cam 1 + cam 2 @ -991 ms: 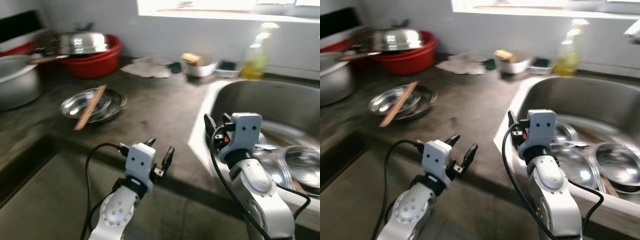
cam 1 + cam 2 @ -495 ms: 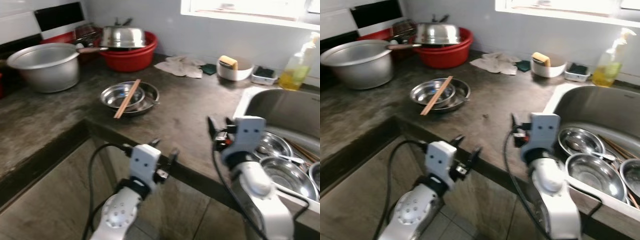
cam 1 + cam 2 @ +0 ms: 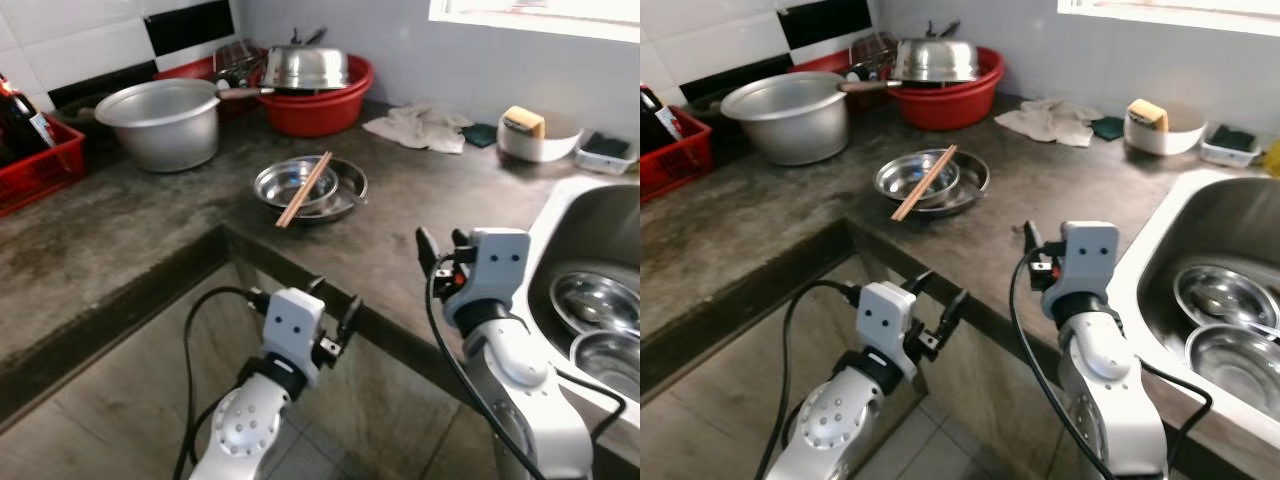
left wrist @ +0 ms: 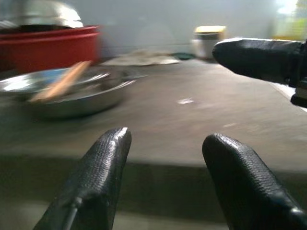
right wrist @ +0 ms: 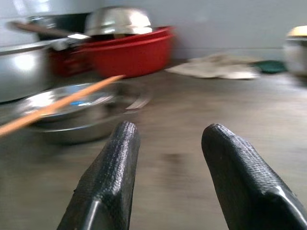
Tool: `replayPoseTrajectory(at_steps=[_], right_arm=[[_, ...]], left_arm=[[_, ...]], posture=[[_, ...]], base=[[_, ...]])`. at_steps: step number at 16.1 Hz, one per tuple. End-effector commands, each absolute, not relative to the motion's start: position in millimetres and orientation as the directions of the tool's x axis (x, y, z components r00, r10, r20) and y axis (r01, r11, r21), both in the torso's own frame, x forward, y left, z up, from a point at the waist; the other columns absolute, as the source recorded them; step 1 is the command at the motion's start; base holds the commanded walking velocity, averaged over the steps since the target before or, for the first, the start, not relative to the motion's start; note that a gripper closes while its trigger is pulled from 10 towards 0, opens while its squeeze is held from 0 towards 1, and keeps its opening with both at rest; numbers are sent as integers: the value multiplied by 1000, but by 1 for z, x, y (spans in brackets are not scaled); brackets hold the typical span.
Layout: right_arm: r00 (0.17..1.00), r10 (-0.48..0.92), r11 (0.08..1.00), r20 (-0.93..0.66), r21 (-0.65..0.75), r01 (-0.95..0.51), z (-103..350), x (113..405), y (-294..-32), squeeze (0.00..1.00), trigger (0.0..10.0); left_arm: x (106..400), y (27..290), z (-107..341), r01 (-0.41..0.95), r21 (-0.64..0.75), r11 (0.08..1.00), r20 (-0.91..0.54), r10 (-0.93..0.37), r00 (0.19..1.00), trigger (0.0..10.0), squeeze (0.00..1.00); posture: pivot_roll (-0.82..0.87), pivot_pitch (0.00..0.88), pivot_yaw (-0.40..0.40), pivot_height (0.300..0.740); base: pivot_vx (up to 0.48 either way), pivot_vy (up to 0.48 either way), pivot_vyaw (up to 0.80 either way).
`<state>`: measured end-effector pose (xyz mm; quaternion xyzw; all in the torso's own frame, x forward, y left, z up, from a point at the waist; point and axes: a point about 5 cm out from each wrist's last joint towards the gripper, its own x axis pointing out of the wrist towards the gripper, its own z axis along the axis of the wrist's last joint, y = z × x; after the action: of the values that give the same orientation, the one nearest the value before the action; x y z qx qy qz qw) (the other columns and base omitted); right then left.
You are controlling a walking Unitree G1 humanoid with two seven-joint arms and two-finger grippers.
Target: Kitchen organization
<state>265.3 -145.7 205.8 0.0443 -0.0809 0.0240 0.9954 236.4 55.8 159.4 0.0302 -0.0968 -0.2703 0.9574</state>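
Note:
Two nested steel bowls [image 3: 335, 190] sit on the dark counter with a pair of wooden chopsticks [image 3: 303, 188] lying across them. My left gripper [image 3: 331, 298] is open and empty, held low in front of the counter's front edge. My right gripper [image 3: 438, 242] is also open and empty, hovering over the counter near the sink's left rim, to the right of the bowls. In the right wrist view the bowls [image 5: 72, 108] and chopsticks [image 5: 57, 105] lie ahead of the open fingers [image 5: 108, 182]. The left wrist view shows the bowls [image 4: 62, 91] beyond its fingers [image 4: 103, 177].
At the back stand a large aluminium pot [image 3: 165, 120], a red basin [image 3: 330, 105] holding an upturned steel bowl [image 3: 305, 68], a cloth [image 3: 420, 128] and a white bowl with a sponge [image 3: 535, 140]. A red crate [image 3: 35, 160] is far left. The sink [image 3: 560, 230] holds steel bowls [image 3: 595, 300].
The camera has swung left, so the pot, crate and tiled wall came into view and the sink slid to the right edge. Both grippers stay open, held as before.

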Motion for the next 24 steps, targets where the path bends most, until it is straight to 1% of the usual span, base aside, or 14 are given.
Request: replayPoseTrajectory(at_steps=[1, 5, 12, 18, 21, 22, 23, 24], right_arm=[[979, 76, 991, 187, 96, -95, 211, 266, -136, 0, 10000], [978, 75, 991, 196, 94, -95, 214, 269, -137, 0, 10000], [976, 50, 992, 212, 99, -73, 222, 277, -143, 0, 10000], [970, 51, 997, 239, 48, -64, 239, 289, -147, 0, 10000], [969, 60, 998, 238, 20, -67, 248, 301, -148, 0, 10000], [977, 81, 997, 197, -14, -80, 249, 312, -146, 0, 10000], [977, 81, 997, 197, -14, -80, 249, 312, -146, 0, 10000], [983, 97, 995, 154, -43, -92, 250, 323, -144, 176, 10000]], left_arm=[[236, 65, 155, 482, 120, 868, 147, -496, 856, 10000, 0], [236, 65, 155, 484, 117, 867, 144, -497, 856, 10000, 0], [236, 66, 154, 477, 120, 871, 140, -491, 860, 10000, 0], [235, 66, 152, 476, 122, 871, 130, -489, 862, 10000, 0], [235, 65, 152, 477, 123, 870, 130, -490, 862, 10000, 0], [235, 64, 152, 478, 120, 870, 132, -491, 861, 10000, 0], [235, 64, 152, 478, 120, 870, 132, -491, 861, 10000, 0], [235, 63, 152, 480, 119, 869, 134, -494, 859, 10000, 0]], posture=[[79, 87, 16, 740], [80, 90, 16, 740], [84, 91, 15, 740], [85, 93, 10, 740], [83, 93, 9, 740], [84, 94, 5, 740], [84, 94, 5, 740], [88, 95, 3, 740]], base=[[0, 0, 800], [0, 0, 673], [0, 0, 0], [0, 0, 0], [0, 0, 0], [0, 0, 0], [0, 0, 0], [0, 0, 0]])
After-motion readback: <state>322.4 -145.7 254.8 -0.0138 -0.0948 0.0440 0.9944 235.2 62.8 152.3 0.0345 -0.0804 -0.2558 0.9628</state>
